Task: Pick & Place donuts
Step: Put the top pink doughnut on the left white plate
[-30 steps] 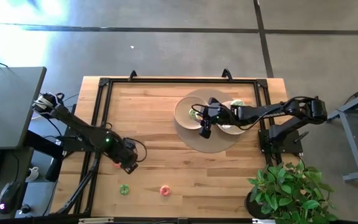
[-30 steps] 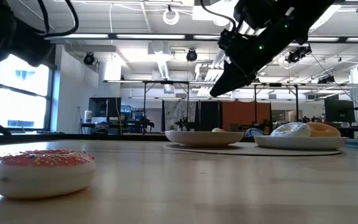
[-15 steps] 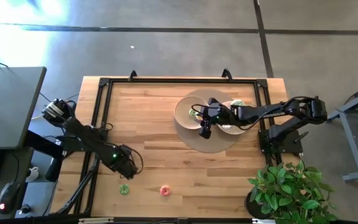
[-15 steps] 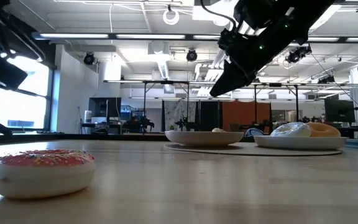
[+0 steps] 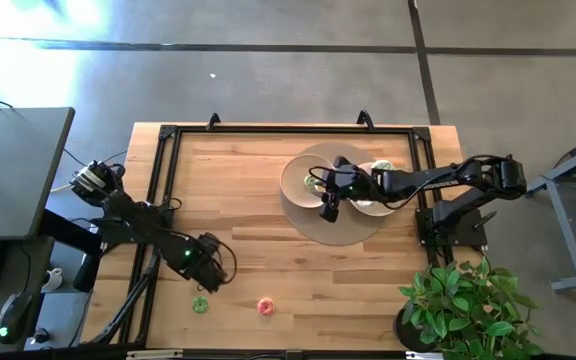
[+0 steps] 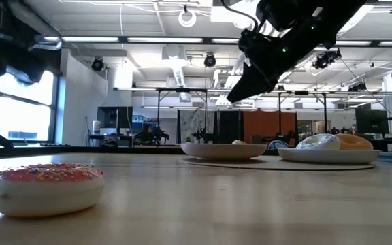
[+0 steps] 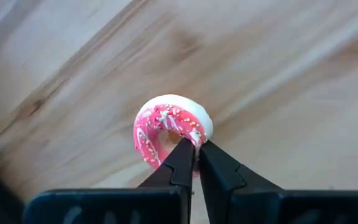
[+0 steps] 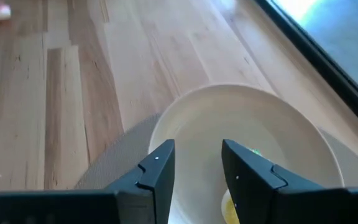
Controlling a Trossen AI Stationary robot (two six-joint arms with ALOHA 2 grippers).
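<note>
A pink-iced donut (image 7: 169, 127) with a white underside lies on the wooden table, and my left gripper (image 7: 196, 152) is shut on its rim. In the high view that gripper (image 5: 210, 270) covers the donut. A green donut (image 5: 200, 303) and another pink donut (image 5: 265, 306) lie near the table's front edge. The second pink donut is large in the low view (image 6: 46, 187). My right gripper (image 5: 330, 207) hangs open over the beige plate (image 8: 278, 124), which holds a small green donut and a small yellow one (image 5: 312, 182). Nothing is between the right gripper's fingers. My left gripper pinches the pink donut's ring at the rim nearest the fingers (image 7: 190, 135), between its two fingertips. The fingers come from above, almost straight down. The donut sits tilted, its iced face turned partly toward the wrist camera. I cannot tell whether it is clear of the table.
A white plate (image 5: 376, 198) with a white donut (image 6: 318, 141) and a tan donut (image 6: 354, 141) stands beside the beige plate on a round grey mat (image 5: 318, 230). A black frame (image 5: 163, 180) runs along the table's edges. Bare wood lies between the two arms.
My left arm has swung and its gripper has gone a little toward the table's near edge, settling just behind the green donut. The donuts on the table and the plates have stayed in place.
</note>
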